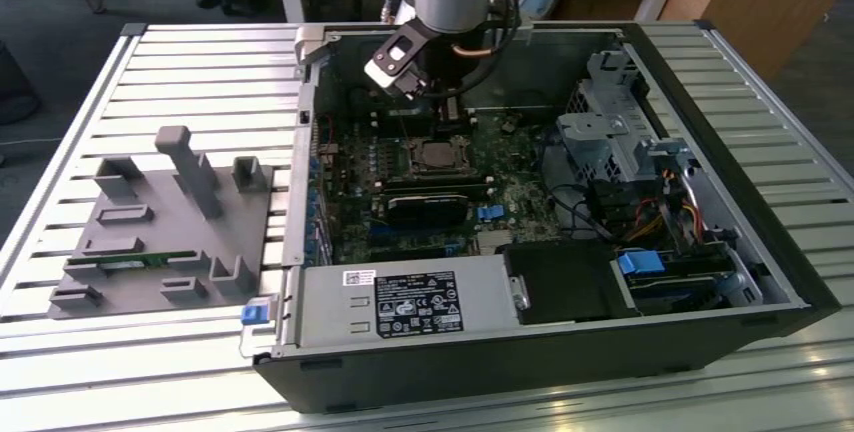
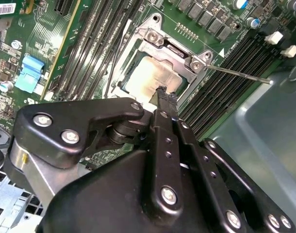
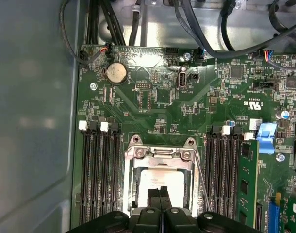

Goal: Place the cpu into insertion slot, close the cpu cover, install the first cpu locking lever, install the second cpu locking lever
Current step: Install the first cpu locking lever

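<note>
Slatted metal surface [image 1: 200, 62], carrying an open computer case [image 1: 534, 352].

- Hand [image 2: 162, 92]: fingers pressed together with no gap and nothing held between them. The tips sit directly over the chip; whether they touch it cannot be told.
- Chip [image 3: 157, 178]: silver face, seated in the socket [image 1: 438, 157] on the green board.
- Cover [image 3: 160, 154]: thin silver frame that appears to lie down around the chip, which shows through its window.
- Lever [image 2: 235, 73]: thin rod standing free beside the socket, not latched.

Hazards, as judged: with the lever loose, nothing clamps the cover, so it could lift. A hard or off-centre push by the tips could tilt the chip and harm the contacts beneath. The free rod could snag a finger.
</note>
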Tool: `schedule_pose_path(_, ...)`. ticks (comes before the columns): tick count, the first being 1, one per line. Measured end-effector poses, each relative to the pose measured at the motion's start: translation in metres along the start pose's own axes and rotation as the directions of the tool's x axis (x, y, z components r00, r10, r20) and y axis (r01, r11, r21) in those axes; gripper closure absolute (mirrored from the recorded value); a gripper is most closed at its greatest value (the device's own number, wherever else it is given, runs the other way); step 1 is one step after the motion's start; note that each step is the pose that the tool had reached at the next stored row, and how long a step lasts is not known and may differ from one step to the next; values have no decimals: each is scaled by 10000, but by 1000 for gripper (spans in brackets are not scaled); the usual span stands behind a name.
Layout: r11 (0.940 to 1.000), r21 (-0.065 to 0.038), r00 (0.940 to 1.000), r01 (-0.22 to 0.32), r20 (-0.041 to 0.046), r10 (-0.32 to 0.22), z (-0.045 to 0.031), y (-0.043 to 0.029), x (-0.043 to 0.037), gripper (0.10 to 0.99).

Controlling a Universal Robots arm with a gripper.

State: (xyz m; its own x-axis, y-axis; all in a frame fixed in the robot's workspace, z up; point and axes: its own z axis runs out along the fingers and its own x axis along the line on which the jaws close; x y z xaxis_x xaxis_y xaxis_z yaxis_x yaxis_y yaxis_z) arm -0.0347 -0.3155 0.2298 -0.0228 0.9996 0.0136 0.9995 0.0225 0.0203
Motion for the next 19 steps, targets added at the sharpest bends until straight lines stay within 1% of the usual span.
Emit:
schedule_pose_path(6,10000,-1,10000,1,-1,-1,0,-2,0,969)
schedule_pose_path(10,10000,0,10000,0,2,0,-38,-2,1,969)
schedule_pose_path(14,10000,-1,10000,-1,0,1,-130,0,2,969)
schedule_pose_path(19,10000,3,10000,-1,0,1,-277,3,4,969)
